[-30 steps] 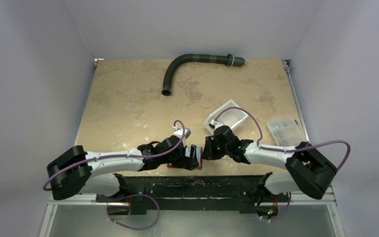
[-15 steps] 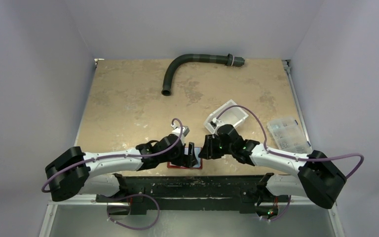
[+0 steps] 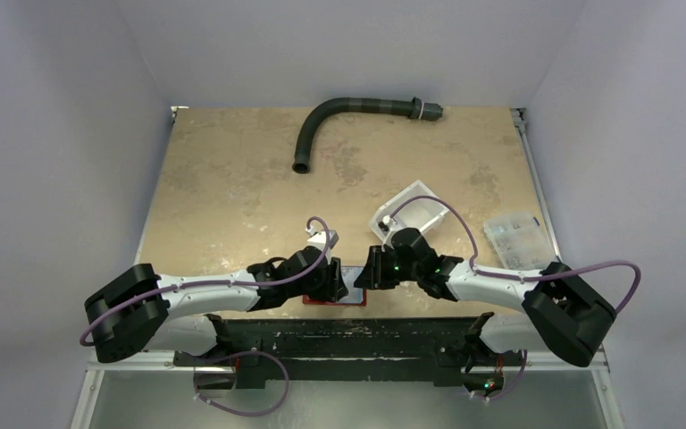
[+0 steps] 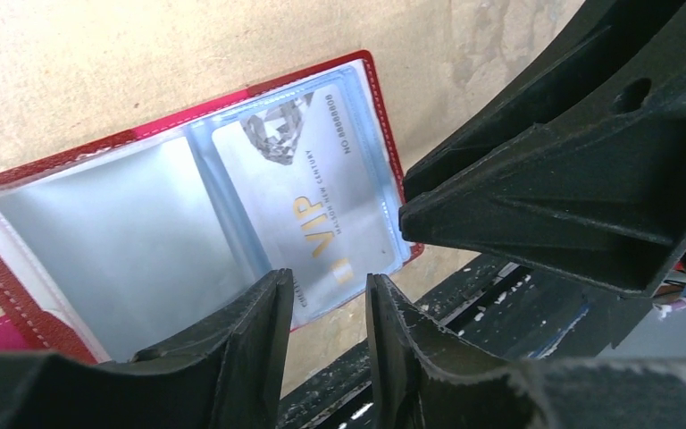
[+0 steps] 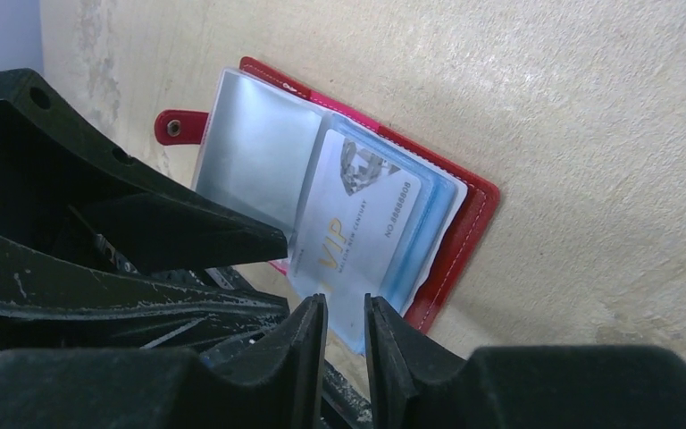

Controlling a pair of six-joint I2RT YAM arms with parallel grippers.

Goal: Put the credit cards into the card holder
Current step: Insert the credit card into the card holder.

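The card holder point(image 4: 381, 96) lies open near the table's front edge, a dark-red wallet point(image 5: 461, 234) with clear sleeves; in the top view its pale sleeves and red edge show between the grippers. One pale credit card point(image 4: 322, 192) printed VIP lies in its right-hand sleeves point(image 5: 357, 219), its near end lying within the wallet's edge. My left gripper point(image 4: 329, 299) hovers over that near end, open a finger's width, with nothing between its fingers. My right gripper point(image 5: 346, 315) faces it from the other side, open by a narrow gap above the card's end. Both grippers nearly meet above the wallet point(image 3: 355, 277).
A white bin point(image 3: 415, 208) stands behind the right arm, and a clear compartment box point(image 3: 516, 238) lies near the right edge. A dark curved hose point(image 3: 348, 112) rests at the back. The black front rail point(image 4: 500, 313) runs just below the wallet.
My left gripper's jaws have narrowed from wide open. The right arm swung slightly out and back, its gripper staying over the wallet. The wallet has not moved.
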